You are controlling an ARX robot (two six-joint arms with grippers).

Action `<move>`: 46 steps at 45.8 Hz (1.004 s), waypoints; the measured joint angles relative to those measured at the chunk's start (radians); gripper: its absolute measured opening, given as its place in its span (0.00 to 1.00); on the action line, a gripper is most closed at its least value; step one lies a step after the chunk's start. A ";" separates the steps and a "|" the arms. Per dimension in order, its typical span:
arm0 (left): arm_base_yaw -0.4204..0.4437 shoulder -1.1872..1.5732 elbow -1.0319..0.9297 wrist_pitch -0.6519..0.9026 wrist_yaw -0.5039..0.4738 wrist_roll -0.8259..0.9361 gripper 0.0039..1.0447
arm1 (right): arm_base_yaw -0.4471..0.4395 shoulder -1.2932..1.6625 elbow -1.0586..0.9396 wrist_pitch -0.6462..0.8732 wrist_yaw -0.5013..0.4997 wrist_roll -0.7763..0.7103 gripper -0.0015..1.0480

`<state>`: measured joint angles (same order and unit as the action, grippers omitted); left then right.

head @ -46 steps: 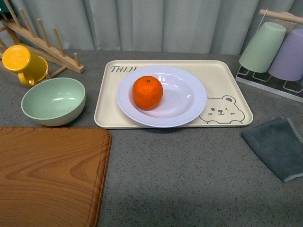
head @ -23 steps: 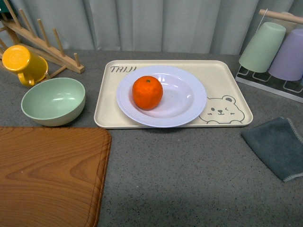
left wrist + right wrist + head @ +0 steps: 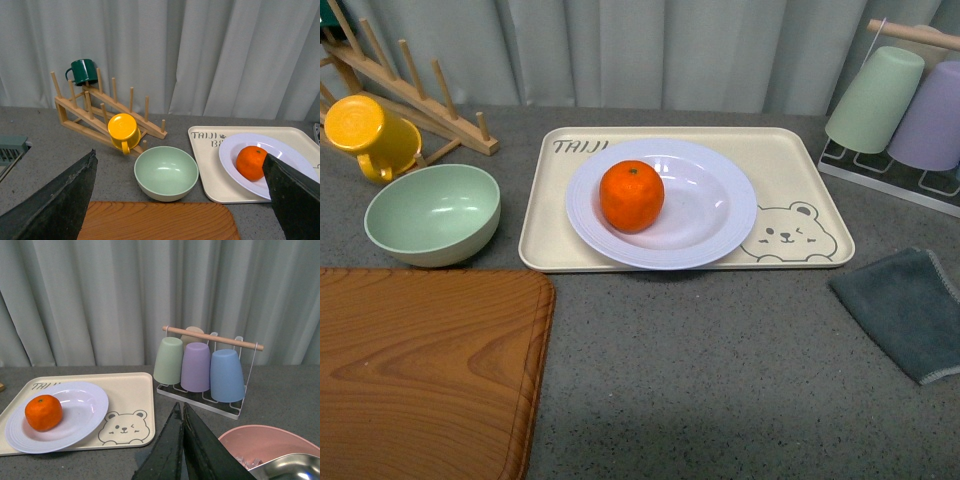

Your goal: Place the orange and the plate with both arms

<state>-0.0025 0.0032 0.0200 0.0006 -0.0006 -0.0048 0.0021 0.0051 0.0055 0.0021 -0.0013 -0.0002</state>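
Front view: the orange (image 3: 631, 196) sits in the left half of the white plate (image 3: 720, 215), and the plate rests on the beige bear tray (image 3: 790, 165) in the upper middle of the frame. Left of the tray stands a pale green bowl (image 3: 433, 213), with a yellow mug (image 3: 365, 134) on a wooden peg rack (image 3: 415, 95) in the upper left corner. A wooden board (image 3: 425, 370) fills the lower left, a grey cloth (image 3: 910, 310) lies at the right edge, and upturned cups (image 3: 905, 100) hang in the upper right. Neither arm shows here

Left wrist view: the left gripper (image 3: 175, 200) has its two dark fingers (image 3: 55, 200) spread wide apart at the lower corners — nothing between them. Bowl, mug and a dark green mug (image 3: 83, 71) lie beyond; orange and plate sit at the right edge

Right wrist view: the right gripper (image 3: 182, 445) has its fingers pressed together at the bottom centre, holding nothing. The orange and plate are at lower left on the tray; a pink bowl (image 3: 260, 440) is at lower right
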 joint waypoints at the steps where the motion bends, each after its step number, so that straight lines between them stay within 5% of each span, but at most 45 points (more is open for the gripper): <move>1: 0.000 0.000 0.000 0.000 0.000 0.000 0.94 | 0.000 0.000 0.000 0.000 0.000 0.000 0.05; 14: 0.000 0.000 0.000 0.000 0.000 0.000 0.94 | 0.000 -0.001 0.000 0.000 0.000 0.000 0.59; 25: 0.000 0.000 0.000 0.000 0.000 0.000 0.94 | 0.000 -0.001 0.000 0.000 0.000 0.002 0.93; 46: 0.000 0.000 0.000 0.000 0.000 0.000 0.94 | 0.000 -0.001 0.000 0.000 0.000 0.001 0.91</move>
<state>-0.0025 0.0032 0.0200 0.0006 -0.0006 -0.0048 0.0021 0.0044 0.0055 0.0017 -0.0013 0.0006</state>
